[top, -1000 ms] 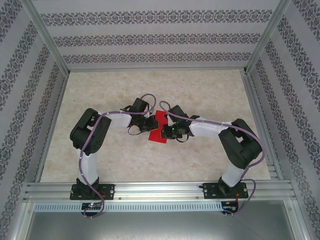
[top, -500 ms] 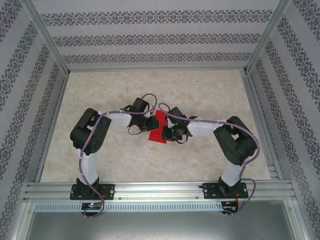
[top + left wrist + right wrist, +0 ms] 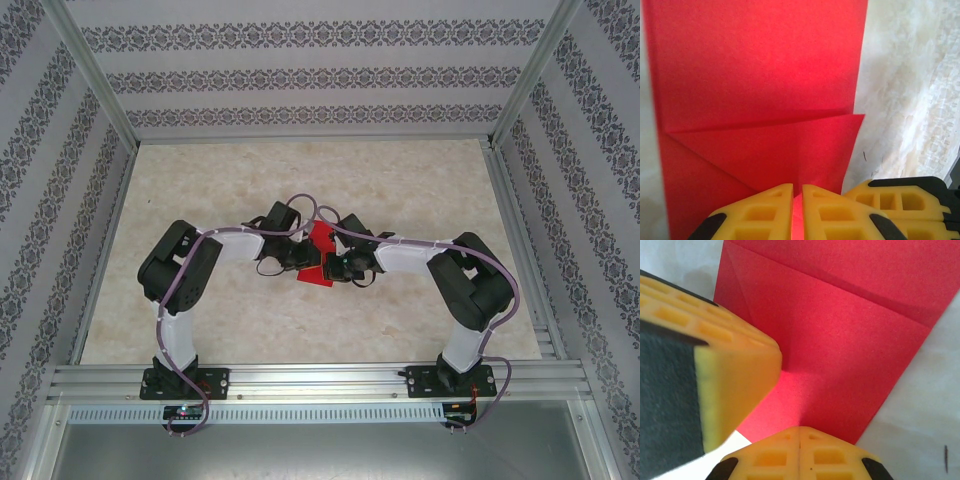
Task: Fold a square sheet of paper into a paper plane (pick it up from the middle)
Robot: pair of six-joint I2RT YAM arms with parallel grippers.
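The left arm has swung its wrist in toward 3 o'clock since a second ago, so the left gripper point(image 3: 300, 257) now covers more of the thin, bright red square sheet of paper point(image 3: 319, 238) (already creased, with a slanted flap point(image 3: 790, 145) showing in the left wrist view). The sheet lies flat near the middle of the pale, marble-patterned tabletop point(image 3: 400, 190), its long axis running roughly 12 to 6 in the overhead view. It sits between the two wrists, at 3 o'clock from the left gripper and at 9 o'clock from the right gripper point(image 3: 332, 266). Both are equally near, their fingers almost touching. The left jaws are slightly open, leaving a narrow gap with red in it; no ply is nipped. The right jaws are pressed fully together at the paper's edge, and it is unclear whether they pinch it.
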